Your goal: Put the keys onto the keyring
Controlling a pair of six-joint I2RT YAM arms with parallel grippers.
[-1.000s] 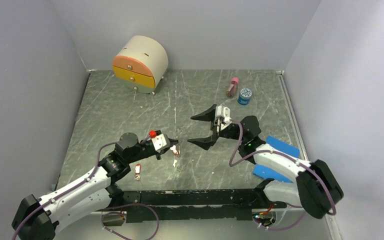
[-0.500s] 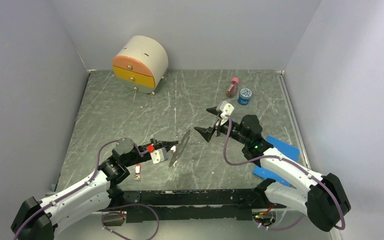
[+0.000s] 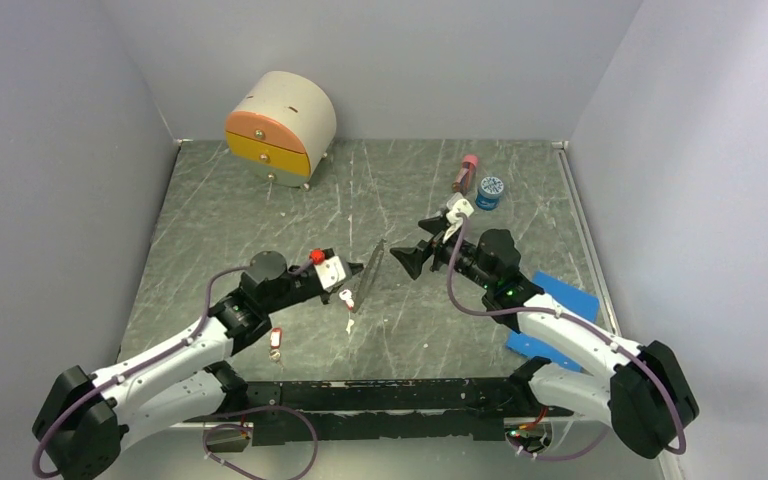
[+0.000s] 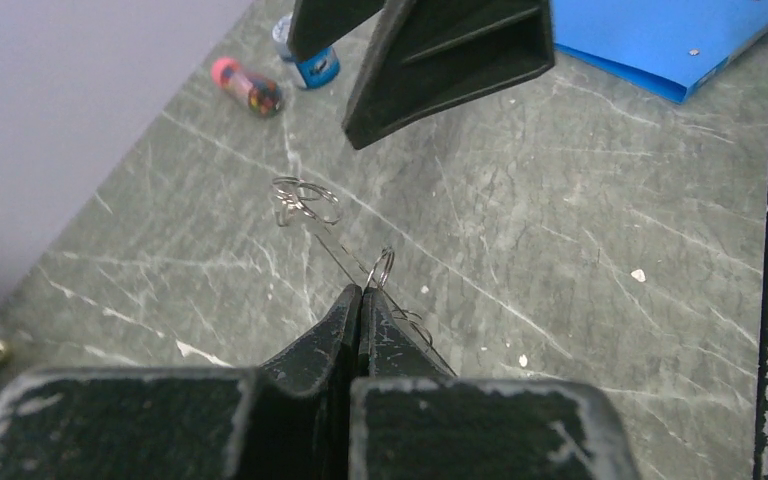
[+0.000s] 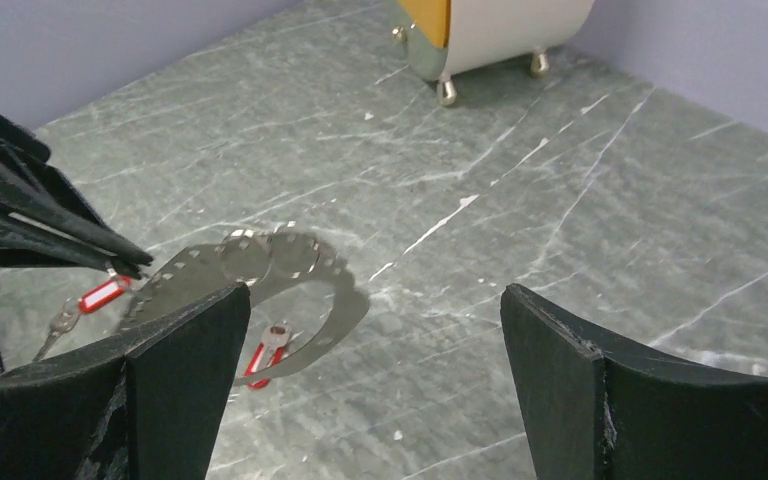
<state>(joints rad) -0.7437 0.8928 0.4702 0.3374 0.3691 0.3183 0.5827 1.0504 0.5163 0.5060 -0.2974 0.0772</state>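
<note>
My left gripper point(image 3: 357, 269) is shut on the keyring point(image 3: 370, 272), a thin wire hoop that stands tilted off the table at its fingertips. In the left wrist view the wire point(image 4: 332, 248) runs out from the closed tips point(image 4: 362, 292). One of the keys point(image 3: 346, 297), with a red tag, is just under those tips; I cannot tell whether it hangs on the hoop. The same key shows through the blurred keyring point(image 5: 260, 255). A second point(image 3: 277, 342) lies by the left forearm. My right gripper point(image 3: 422, 243) is wide open and empty, just right of the hoop.
A round-topped drawer box point(image 3: 280, 125) stands at the back left. A pink bottle point(image 3: 465, 175) and a blue-lidded jar point(image 3: 490, 190) are at the back right. A blue pad point(image 3: 552, 320) lies under the right arm.
The left gripper still holds the keyring standing tilted, and has carried it slightly away from the bases. The right gripper has turned and edged toward the back.
</note>
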